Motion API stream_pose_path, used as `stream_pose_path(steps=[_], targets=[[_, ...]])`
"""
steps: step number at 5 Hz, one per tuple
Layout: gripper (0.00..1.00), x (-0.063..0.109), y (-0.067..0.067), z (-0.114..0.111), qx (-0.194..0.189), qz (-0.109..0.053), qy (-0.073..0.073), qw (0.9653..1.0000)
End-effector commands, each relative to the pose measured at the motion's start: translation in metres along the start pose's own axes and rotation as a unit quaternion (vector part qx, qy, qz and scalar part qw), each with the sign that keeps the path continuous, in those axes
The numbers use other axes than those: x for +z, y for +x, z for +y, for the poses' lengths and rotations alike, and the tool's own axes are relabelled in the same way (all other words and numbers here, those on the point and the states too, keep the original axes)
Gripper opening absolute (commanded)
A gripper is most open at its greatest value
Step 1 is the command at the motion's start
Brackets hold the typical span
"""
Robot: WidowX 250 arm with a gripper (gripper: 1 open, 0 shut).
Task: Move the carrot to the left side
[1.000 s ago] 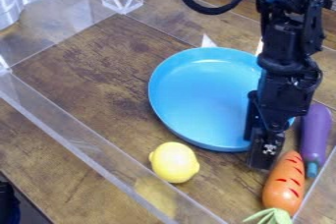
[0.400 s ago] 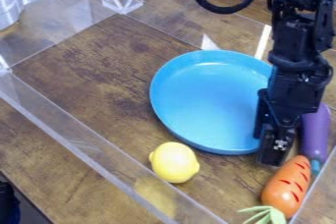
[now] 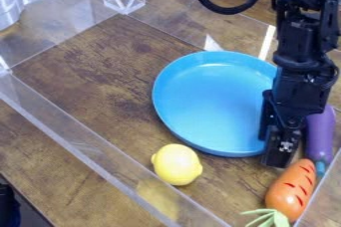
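A brown wooden tabletop (image 3: pixel 87 77) — on it a blue plate (image 3: pixel 210 104), yellow lemon (image 3: pixel 176 164), orange carrot (image 3: pixel 290 188), purple eggplant (image 3: pixel 320 134).

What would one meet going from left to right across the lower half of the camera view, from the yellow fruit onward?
The lemon, then the carrot, then the purple eggplant.

Perhaps a lab: a robot arm (image 3: pixel 304 57) (black, cabled) over clear-walled tabletop (image 3: pixel 94 72).
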State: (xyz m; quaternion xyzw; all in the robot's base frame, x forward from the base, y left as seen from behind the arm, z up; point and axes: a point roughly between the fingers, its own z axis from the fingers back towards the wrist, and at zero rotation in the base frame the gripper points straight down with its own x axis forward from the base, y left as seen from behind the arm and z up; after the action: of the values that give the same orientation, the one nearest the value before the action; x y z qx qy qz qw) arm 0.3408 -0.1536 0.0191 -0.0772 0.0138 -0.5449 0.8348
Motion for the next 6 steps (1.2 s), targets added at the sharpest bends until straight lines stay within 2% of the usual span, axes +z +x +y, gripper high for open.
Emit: stream_pose_path(steps=[1,2,5,6], targets=[[1.00,-0.016,0.006,-0.015,0.015,0.003,-0.012,0.9998],[1.00,-0.016,0.008,-0.016,0.047,-0.003,-0.012,0.9988],[1.00,-0.018,0.016,-0.012,0.040,-0.005,-0.020,0.9990],[1.00,-0.021,0.020,-0.020,0.002,0.002,-0.026,0.9997]])
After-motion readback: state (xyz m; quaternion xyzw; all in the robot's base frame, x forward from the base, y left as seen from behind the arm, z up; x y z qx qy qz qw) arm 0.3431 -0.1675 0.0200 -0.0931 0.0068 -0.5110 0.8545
